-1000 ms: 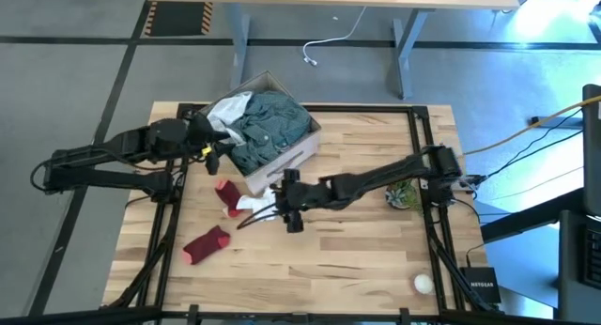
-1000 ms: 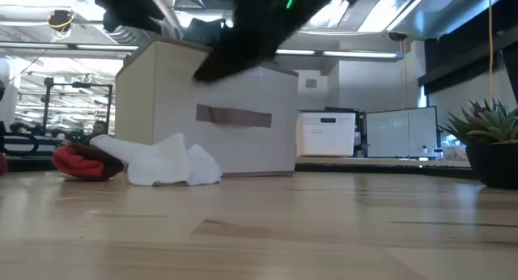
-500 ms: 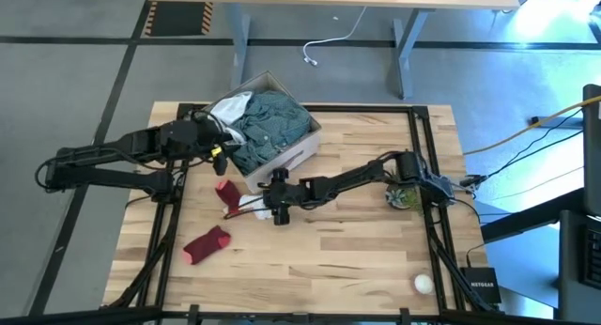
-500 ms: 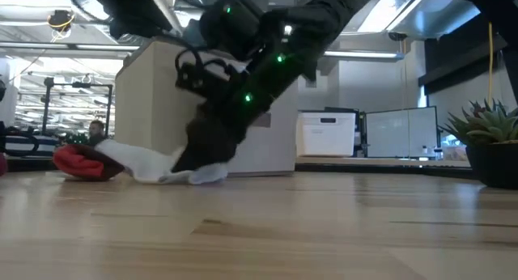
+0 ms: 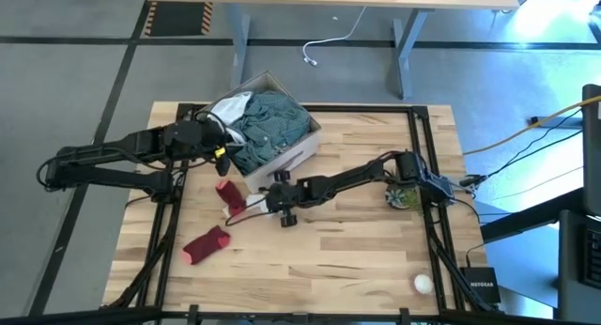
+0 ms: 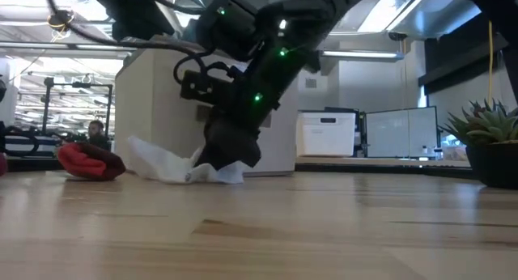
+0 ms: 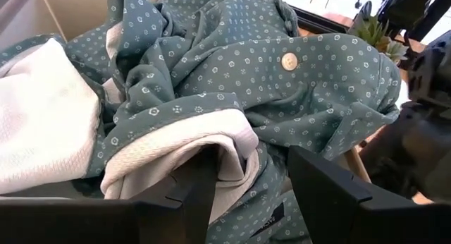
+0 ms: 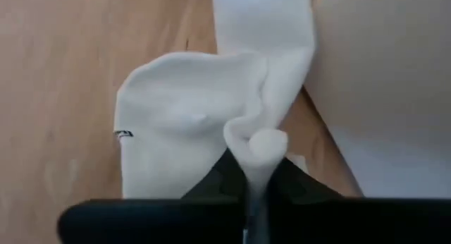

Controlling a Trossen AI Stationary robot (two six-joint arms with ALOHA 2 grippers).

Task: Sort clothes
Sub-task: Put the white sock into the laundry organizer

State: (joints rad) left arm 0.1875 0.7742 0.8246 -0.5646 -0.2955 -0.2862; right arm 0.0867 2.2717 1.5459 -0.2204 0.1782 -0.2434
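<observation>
A white sock (image 8: 183,124) lies on the wooden table next to the cardboard box (image 5: 293,156). My right gripper (image 5: 276,199) is down on the sock and shut on it. One dark red sock (image 5: 228,194) lies just left of the white one, another (image 5: 207,242) nearer the front edge. The box holds a teal-green patterned garment (image 7: 282,82) and white fabric (image 7: 42,124). My left gripper (image 7: 246,180) hovers open over the box's left side, its fingers on either side of a white-lined fold (image 7: 211,142); whether they touch it I cannot tell. My right gripper pinches a raised fold of the white sock (image 8: 259,147) between its two fingers (image 8: 227,175). The fingers slant down from the table's right side. The rest of the sock lies slack on the table (image 6: 166,163), against the foot of the box.
A potted plant (image 5: 404,195) stands at the table's right side and a small white ball (image 5: 424,284) lies near the front right corner. Bare wood (image 5: 347,250) stretches across the near half of the table.
My right gripper has come down toward the table and the left, onto the white sock, and has shut on it. The sock has bunched up into a fold at the fingers, while its far part stays on the table.
</observation>
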